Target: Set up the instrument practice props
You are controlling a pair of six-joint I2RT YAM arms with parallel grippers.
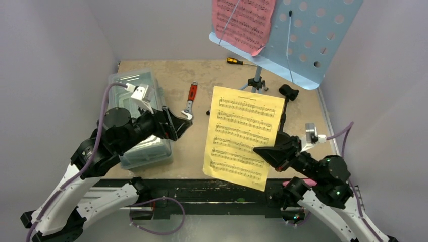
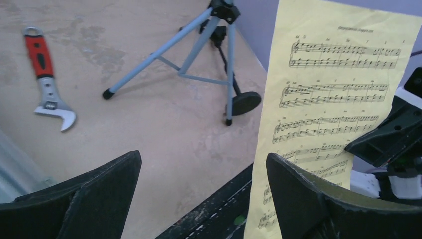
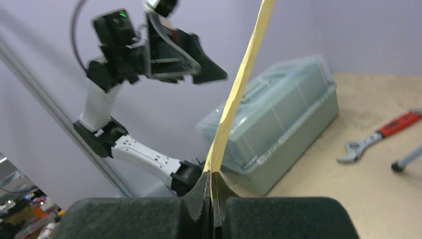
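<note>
I find my right hand (image 3: 211,185) clamped on the yellow page (image 1: 242,133), upright over the near edge of the worktop (image 1: 171,75); left hand (image 2: 203,158) gapes wide, empty.

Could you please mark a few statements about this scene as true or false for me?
1. The right hand is shut on the yellow page. True.
2. The left hand is gripping the wrench. False: it is open and empty; the wrench lies on the table.
3. The pink page rests on the light blue music stand. True.
4. The clear box stands at the table's right side. False: it stands at the left side, beneath the left arm.
</note>
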